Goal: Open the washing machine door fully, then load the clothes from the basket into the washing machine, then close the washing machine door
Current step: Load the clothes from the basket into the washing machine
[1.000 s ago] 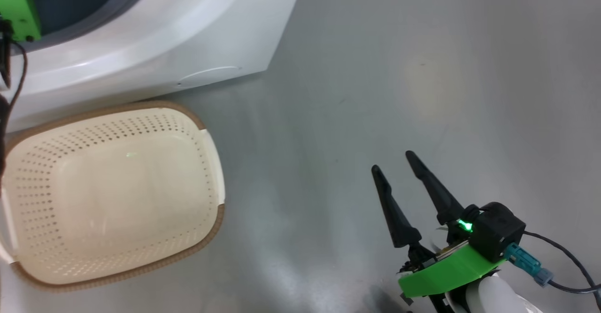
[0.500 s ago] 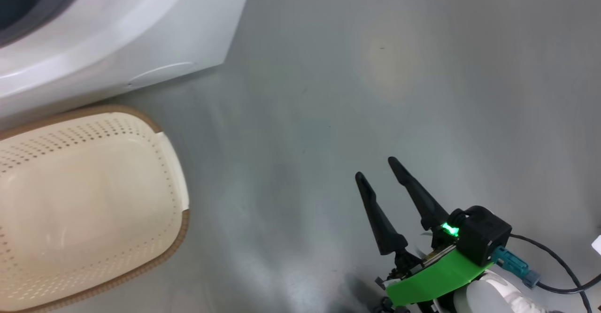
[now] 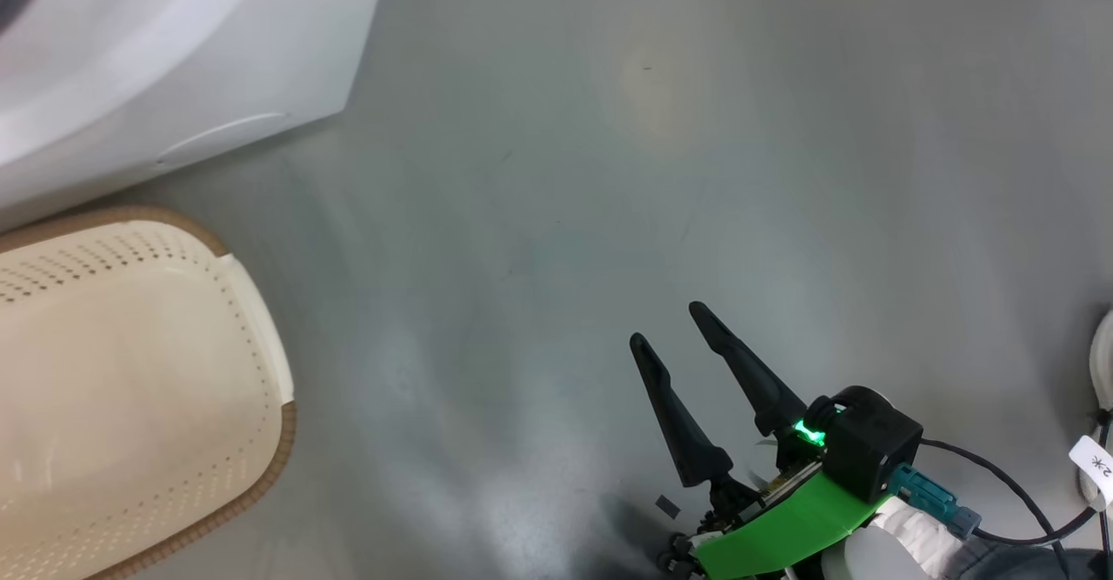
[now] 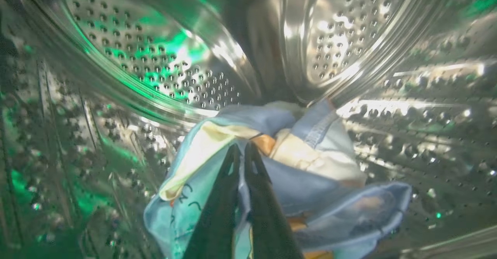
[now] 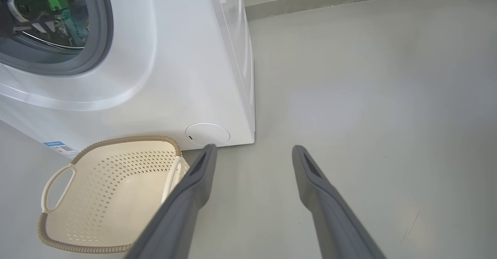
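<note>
Left fingers (image 4: 236,156) are deep in the steel drum (image 4: 155,72), clenched tight on a fold of the clothes (image 4: 310,181). The light blue and cream bundle lies on the drum's bottom, from 6 o'clock up to centre and out toward 4 o'clock in the left wrist view, w/ cloth bunched round both fingers. Right fingers (image 3: 654,371) are released, spread wide and holding nothing, over bare floor (image 3: 696,128) at approx 5 o'clock in the head view. Basket (image 3: 261,336) sits at 8 o'clock there, just in front of the washing machine (image 3: 174,58) at 10 o'clock. Its cream bottom looks bare, so loading is prob. at the last drop-off, w/ the door to close after. Main risk: the arm backs out before the fingers let go, or cloth wedges in the narrow gap between them after release, b/c the fabric is thin and wrapped round them. Either way the bundle gets dragged back over the grey rubber ring (image 5: 105,26). A sleeve or hem left across that ring would then be pinched by the door and could stop it latching. 2nd risk: the left arm (image 5: 42,6) goes through the opening at 10 o'clock in the right wrist view, close to the ring, so a skewed pull-out could scrape or snag it. 3rd: the basket is so near the machine's front that it may get bumped when the robot turns or sit in the door's swing; can't tell which from here.
</note>
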Controlling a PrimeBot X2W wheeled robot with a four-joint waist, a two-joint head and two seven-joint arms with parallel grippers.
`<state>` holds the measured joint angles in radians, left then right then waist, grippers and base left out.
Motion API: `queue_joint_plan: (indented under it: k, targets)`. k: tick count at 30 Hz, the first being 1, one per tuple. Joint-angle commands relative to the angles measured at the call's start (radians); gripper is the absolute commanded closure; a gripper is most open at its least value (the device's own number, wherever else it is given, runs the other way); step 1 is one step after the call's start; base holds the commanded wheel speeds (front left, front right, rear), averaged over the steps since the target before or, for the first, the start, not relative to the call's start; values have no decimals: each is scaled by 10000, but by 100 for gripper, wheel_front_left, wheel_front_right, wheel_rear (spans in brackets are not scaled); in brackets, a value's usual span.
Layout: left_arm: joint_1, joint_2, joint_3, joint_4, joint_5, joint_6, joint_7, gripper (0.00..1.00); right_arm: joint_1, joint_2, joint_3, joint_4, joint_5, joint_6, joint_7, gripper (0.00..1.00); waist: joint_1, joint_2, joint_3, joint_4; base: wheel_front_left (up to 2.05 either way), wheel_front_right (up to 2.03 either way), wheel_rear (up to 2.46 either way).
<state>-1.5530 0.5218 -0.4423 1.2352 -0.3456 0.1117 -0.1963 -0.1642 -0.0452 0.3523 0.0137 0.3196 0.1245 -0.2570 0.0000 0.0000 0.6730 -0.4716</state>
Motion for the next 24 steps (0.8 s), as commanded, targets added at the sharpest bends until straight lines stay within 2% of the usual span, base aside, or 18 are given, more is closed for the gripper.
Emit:
queue_joint_plan:
  k: [1, 4, 5, 7, 8, 14, 20, 24]
  targets:
    - [-264, 442, 21, -113, 23, -76, 76, 100, 221, -51, 218, -195, 160, 62, -48, 0, 0, 0, -4, -91, 0, 0, 0]
    - [-343, 402, -4, 49, -39, -113, 432, 100, 308, -51, 181, -195, 156, 62, -48, 0, 0, 0, -38, -108, 0, 0, 0]
    - [-354, 371, -21, 101, -58, -132, 589, 89, 324, -51, 165, -190, 152, 62, -48, 0, 0, 0, -53, -96, 0, 0, 0]
    - [-340, 307, -226, 192, 78, -156, 953, 56, 346, -51, 119, -170, 153, 62, -48, 0, 0, 0, -93, -47, 0, 0, 0]
    - [-359, 285, -327, 210, 160, -128, 1021, 0, 333, -51, 110, -172, 161, 62, -48, 0, 0, 0, -110, -16, 0, 0, 0]
    - [-196, -152, -291, 298, -29, 147, 1036, 0, 233, -51, 25, -136, 143, 62, -48, 0, 0, 0, -453, 227, 0, 0, 0]
    - [431, -698, -255, 389, -202, 758, 855, 0, 352, -51, -268, -40, 45, 62, -48, 0, 0, 0, -1015, 625, 0, 0, 0]
    - [903, -1036, -129, 428, -436, 996, 658, 0, 377, -51, -397, 2, -19, 62, -48, 0, 0, 0, -1426, 891, 0, 0, 0]
